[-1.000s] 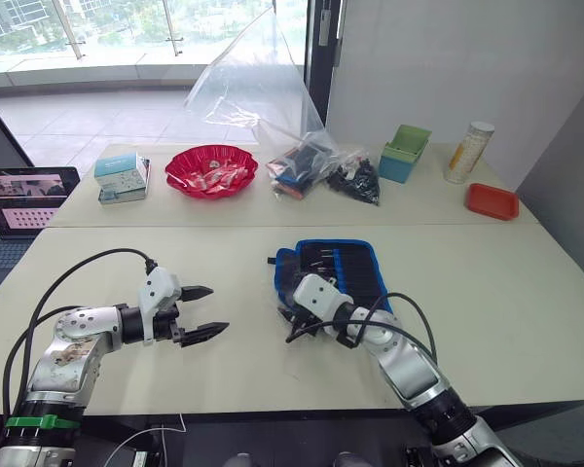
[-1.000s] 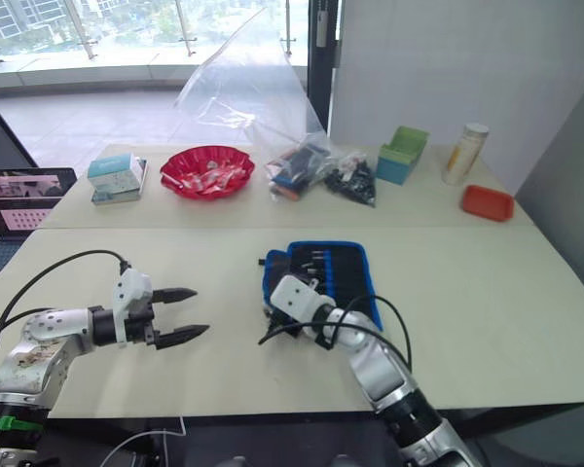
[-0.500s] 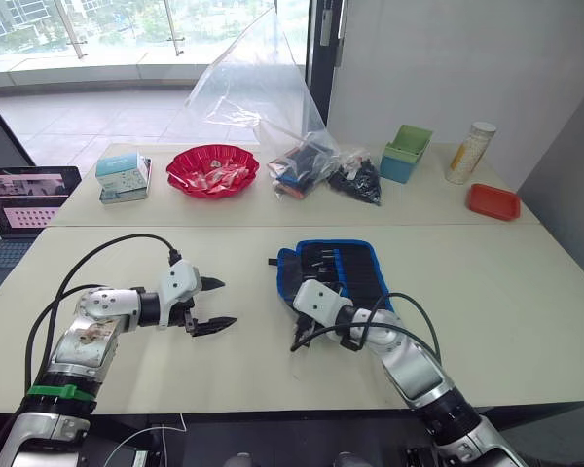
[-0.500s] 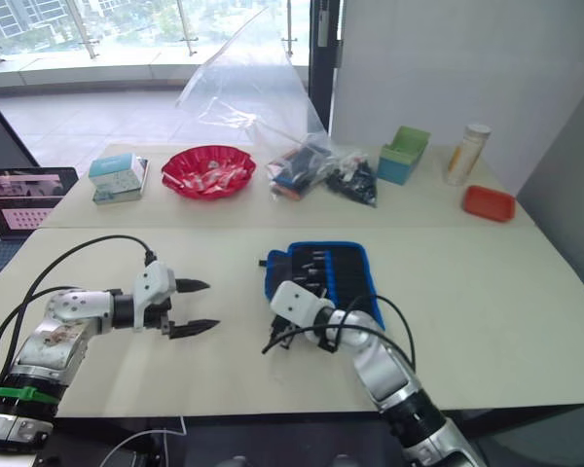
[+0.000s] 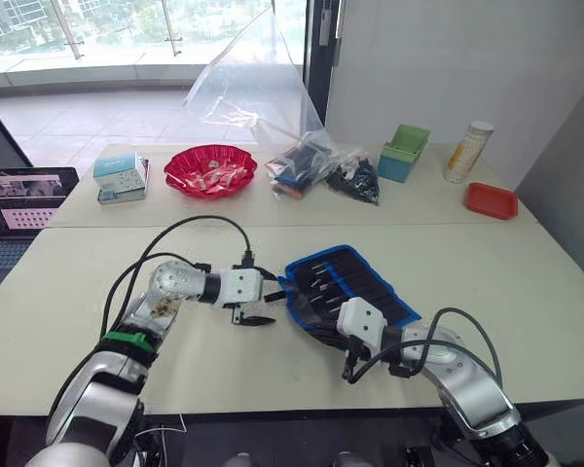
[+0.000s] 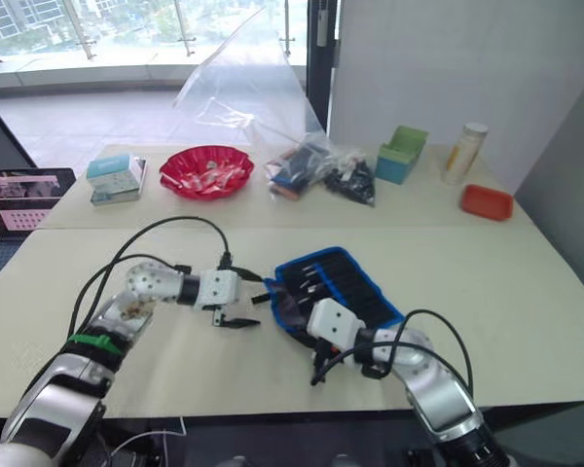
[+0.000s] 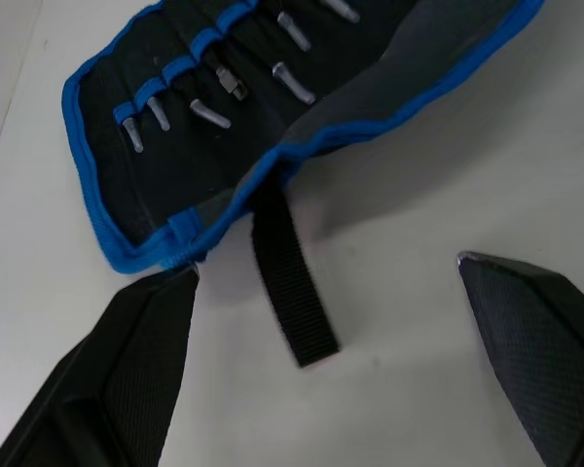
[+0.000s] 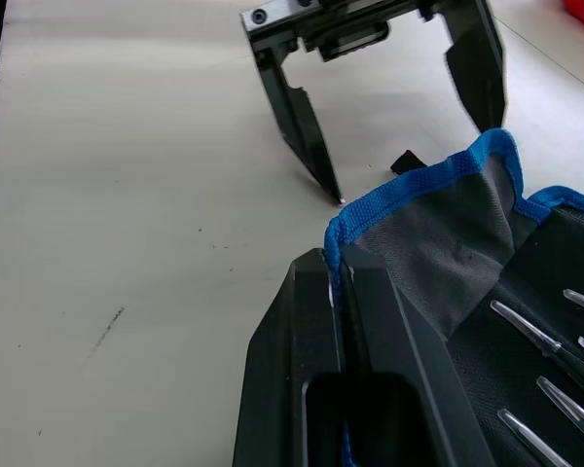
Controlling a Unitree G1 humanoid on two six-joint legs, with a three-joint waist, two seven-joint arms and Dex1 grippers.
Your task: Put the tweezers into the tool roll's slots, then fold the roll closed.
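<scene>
tool roll [image 5: 355, 284]: lying open on the near table, slots facing up, blue edging all round; near-left flap lifted and partly turned over.
tweezers [image 7: 214, 115]: seated in the roll's slots, tips showing in a row; exact count not readable.
strap [image 7: 292, 287]: thin black webbing, trailing from the roll's left edge onto the bare tabletop.
right gripper [image 8: 336, 282]: clamped on the blue-edged corner of the roll's flap, fingers pressed together with the fabric between them.
left gripper [image 5: 261, 306]: fingers spread wide, low over the table just left of the roll; one fingertip [image 7: 180, 282] right at the roll's blue corner, strap lying between the two fingers, nothing held.
near table [image 5: 68, 292]: pale surface, roll right of centre.
far table items: red bowl [image 5: 211, 169] with wrapped contents, small box [image 5: 119, 176] to its left, clear plastic bag [image 5: 273, 117] of dark items, green container [image 5: 405, 152], pale cylindrical canister [image 5: 466, 152], red tray [image 5: 492, 200] at the far right.
laptop [image 5: 19, 199]: at the left edge, screen lit.
writing and brands: box and canister printed, no text legible; no marking readable on the roll.
</scene>
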